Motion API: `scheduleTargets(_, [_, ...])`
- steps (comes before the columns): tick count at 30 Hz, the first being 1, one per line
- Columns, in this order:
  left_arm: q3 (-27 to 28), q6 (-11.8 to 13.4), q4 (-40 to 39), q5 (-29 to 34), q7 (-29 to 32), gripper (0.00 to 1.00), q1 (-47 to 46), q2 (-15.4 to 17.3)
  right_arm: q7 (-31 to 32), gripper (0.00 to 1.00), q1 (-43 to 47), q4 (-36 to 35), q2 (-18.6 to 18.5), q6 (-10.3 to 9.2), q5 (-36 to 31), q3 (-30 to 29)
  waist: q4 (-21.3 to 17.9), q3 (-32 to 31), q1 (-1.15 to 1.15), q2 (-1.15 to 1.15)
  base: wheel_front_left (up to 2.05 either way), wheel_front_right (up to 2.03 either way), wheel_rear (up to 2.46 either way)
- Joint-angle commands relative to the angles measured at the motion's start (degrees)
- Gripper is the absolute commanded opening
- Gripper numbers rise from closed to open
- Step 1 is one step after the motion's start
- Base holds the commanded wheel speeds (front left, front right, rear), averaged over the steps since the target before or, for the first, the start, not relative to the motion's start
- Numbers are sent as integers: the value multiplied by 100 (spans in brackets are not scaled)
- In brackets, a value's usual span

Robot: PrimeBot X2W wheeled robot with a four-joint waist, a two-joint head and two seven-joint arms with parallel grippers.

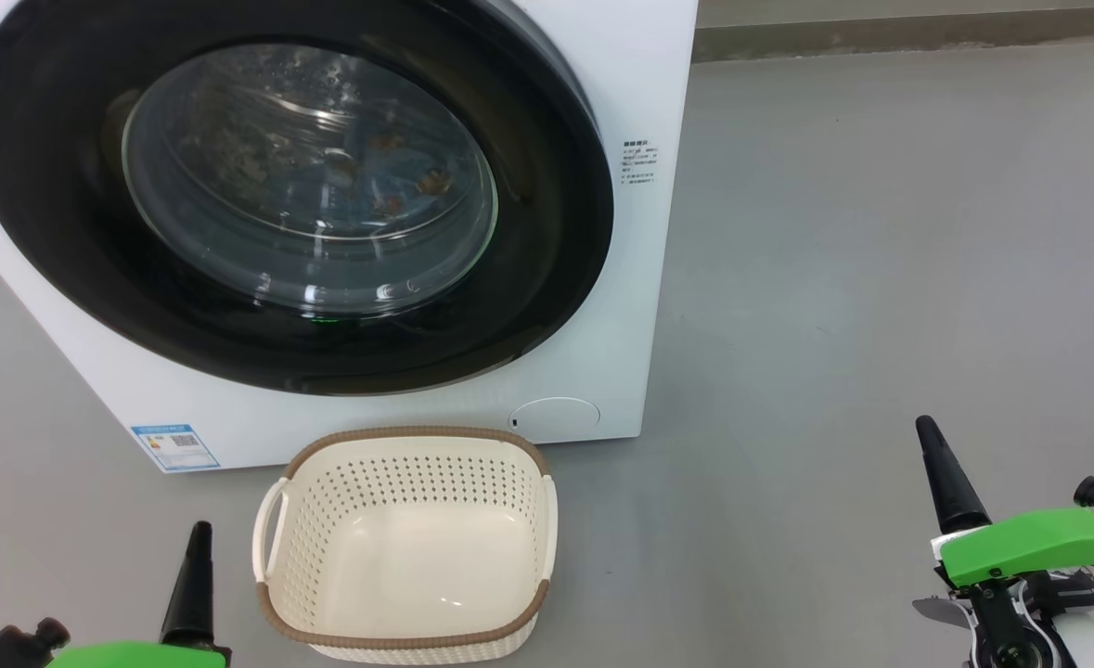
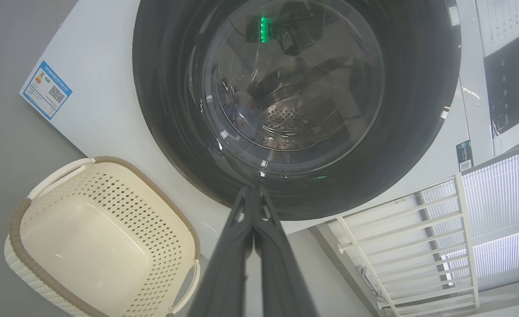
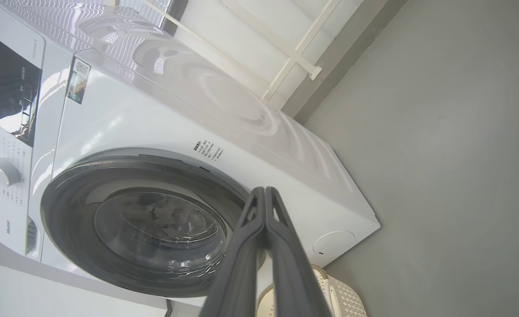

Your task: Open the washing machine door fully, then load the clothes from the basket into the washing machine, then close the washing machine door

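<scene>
Left gripper (image 2: 254, 193): fingers pressed together, holding nothing, before the washing machine (image 1: 639, 306) | right gripper (image 3: 264, 193): likewise, off its right corner | washing machine door (image 1: 547, 232): closed, clothes (image 1: 389, 186) behind its glass | basket (image 1: 407, 433): on floor just before its front | Hisense lettering (image 3: 10, 227): above its door | QR label (image 1: 175, 447): its lower left corner
</scene>
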Motion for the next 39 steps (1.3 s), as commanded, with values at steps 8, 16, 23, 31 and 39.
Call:
scheduleTargets(8, [257, -62, -102, -401, 145, 0, -258, -34, 156, 0, -9, -207, 39, 2, 505, -122, 4, -6, 0, 0, 0, 0, 0])
scheduleTargets(16, [361, -87, -98, -745, 270, 0, -270, -113, 292, 0, 13, -238, 103, 1, 911, -235, 7, -12, 0, 0, 0, 0, 0])
scheduleTargets(23, [452, -110, -94, -1047, 380, 0, -281, -181, 411, 0, 32, -266, 160, 1, 1266, -334, 10, -17, 0, 0, 0, 0, 0])
scheduleTargets(31, [555, -135, -89, -1390, 504, 0, -293, -259, 546, 0, 53, -297, 224, 1, 1670, -447, 14, -22, 0, 0, 0, 0, 0])
scheduleTargets(39, [659, -160, -84, -1736, 630, 0, -306, -338, 683, 0, 75, -328, 289, 1, 2077, -561, 17, -28, 0, 0, 0, 0, 0])
